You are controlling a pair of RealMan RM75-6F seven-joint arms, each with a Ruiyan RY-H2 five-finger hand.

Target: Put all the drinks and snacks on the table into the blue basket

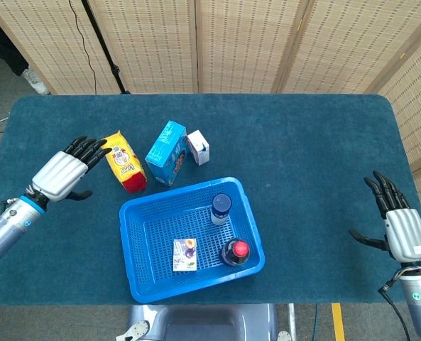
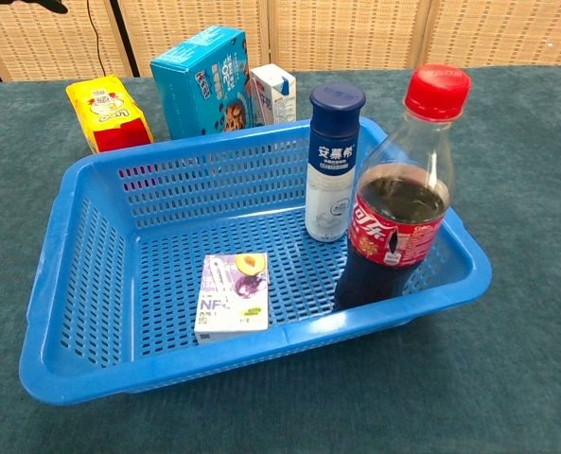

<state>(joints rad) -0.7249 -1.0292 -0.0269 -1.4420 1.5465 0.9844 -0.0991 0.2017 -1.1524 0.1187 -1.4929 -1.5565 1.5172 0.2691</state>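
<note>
Blue basket (image 1: 140,213): holds cola bottle (image 2: 397,194), white bottle (image 2: 331,165), small carton (image 2: 231,294). Left hand (image 1: 62,174), right hand (image 1: 402,231): outside basket, fingers spread, empty.

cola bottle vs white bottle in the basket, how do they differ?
The cola bottle is clear with dark drink and a red cap; the white bottle is opaque with a dark blue cap. The cola bottle stands taller and wider than the white bottle. Cola sits nearer the chest camera, by the front right corner. Both stand upright in the basket, capped.
</note>
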